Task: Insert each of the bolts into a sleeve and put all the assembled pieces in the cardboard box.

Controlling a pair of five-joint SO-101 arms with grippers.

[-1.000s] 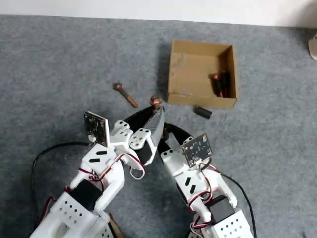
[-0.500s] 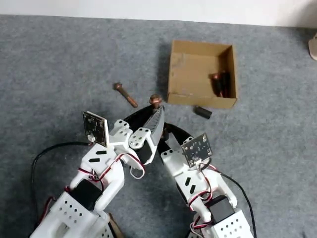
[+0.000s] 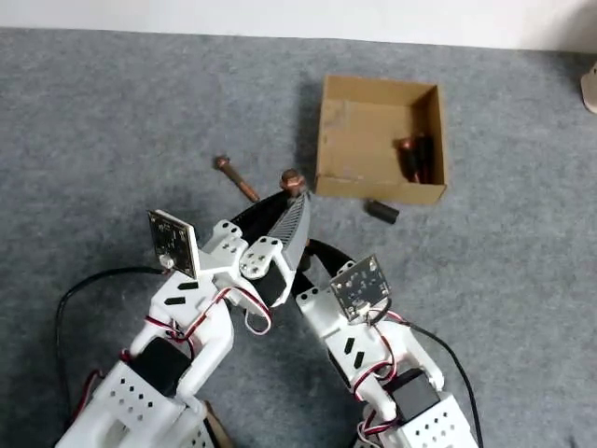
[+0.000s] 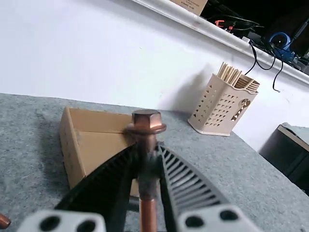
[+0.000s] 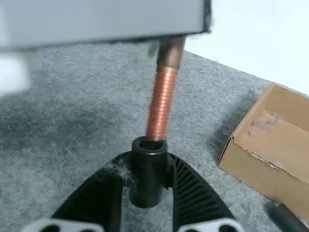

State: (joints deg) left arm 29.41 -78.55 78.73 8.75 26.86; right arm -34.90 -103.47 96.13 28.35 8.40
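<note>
1 copper bolt [image 4: 146,126] (hex head at the far end) has its threaded tip at the mouth of a black sleeve [image 5: 146,169]. A 2nd bolt [image 3: 236,178] lies flat nearby. A loose sleeve [image 3: 381,211] lies just beside the open cardboard box [image 3: 359,187], which holds 1 assembled piece [image 3: 415,159].

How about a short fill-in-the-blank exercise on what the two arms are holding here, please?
The left gripper is shut on a copper ____.
The right gripper is shut on a black ____.
Beside the cardboard ____ lies a loose sleeve.
Missing words: bolt; sleeve; box.
</note>
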